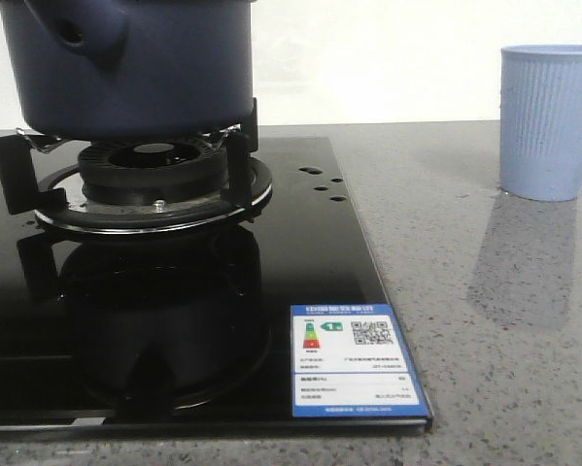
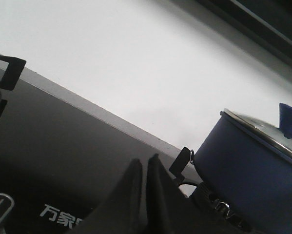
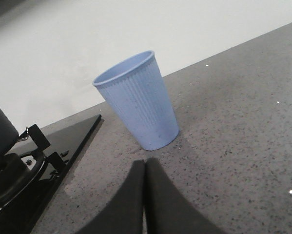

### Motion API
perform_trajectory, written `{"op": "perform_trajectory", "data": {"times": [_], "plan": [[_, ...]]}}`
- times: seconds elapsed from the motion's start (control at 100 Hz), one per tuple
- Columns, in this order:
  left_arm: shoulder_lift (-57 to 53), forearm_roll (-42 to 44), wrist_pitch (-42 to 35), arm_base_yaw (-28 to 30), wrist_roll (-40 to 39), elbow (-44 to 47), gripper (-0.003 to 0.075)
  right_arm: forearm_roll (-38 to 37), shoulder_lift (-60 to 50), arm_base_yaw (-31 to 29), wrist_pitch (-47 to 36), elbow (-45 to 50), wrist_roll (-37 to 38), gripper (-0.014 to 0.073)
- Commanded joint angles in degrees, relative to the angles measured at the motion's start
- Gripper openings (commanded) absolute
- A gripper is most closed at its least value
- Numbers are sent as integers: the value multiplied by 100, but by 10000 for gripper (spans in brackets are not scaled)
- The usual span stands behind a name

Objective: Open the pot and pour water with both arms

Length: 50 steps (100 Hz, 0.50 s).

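The dark navy pot (image 1: 135, 68) stands on the burner grate (image 1: 145, 180) of the black glass stove, its stubby side knob (image 1: 82, 34) facing the camera. In the left wrist view the pot (image 2: 248, 170) wears a glass lid (image 2: 262, 131) with a blue handle (image 2: 289, 119). My left gripper (image 2: 145, 163) is shut and empty over the stove glass, apart from the pot. A light blue ribbed cup (image 3: 138, 100) stands upright on the counter. My right gripper (image 3: 146, 163) is shut and empty, just short of the cup's base. Neither gripper shows in the front view.
The black glass stove top (image 1: 300, 262) carries an energy label (image 1: 354, 359) near its front corner. Grey speckled counter (image 1: 504, 320) lies between stove and cup (image 1: 551, 121). A white wall runs behind. A second grate prong (image 2: 9, 70) shows in the left wrist view.
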Motion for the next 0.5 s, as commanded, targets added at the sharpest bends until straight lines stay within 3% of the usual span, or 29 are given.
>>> {"op": "perform_trajectory", "data": {"times": [0.0, 0.15, 0.36, 0.49], "plan": [[-139, -85, -407, 19, -34, -227, -16, 68, -116, -40, -470, -123, -25, -60], [-39, 160, -263, 19, -2, -773, -16, -272, 5, -40, -408, -531, -25, -60], [638, 1422, 728, 19, 29, -2040, -16, -1688, 866, -40, 585, -1587, -25, -60], [1249, 1624, 1253, 19, 305, -2857, -16, -2196, 1681, -40, 1196, -2429, -25, -61]]}}
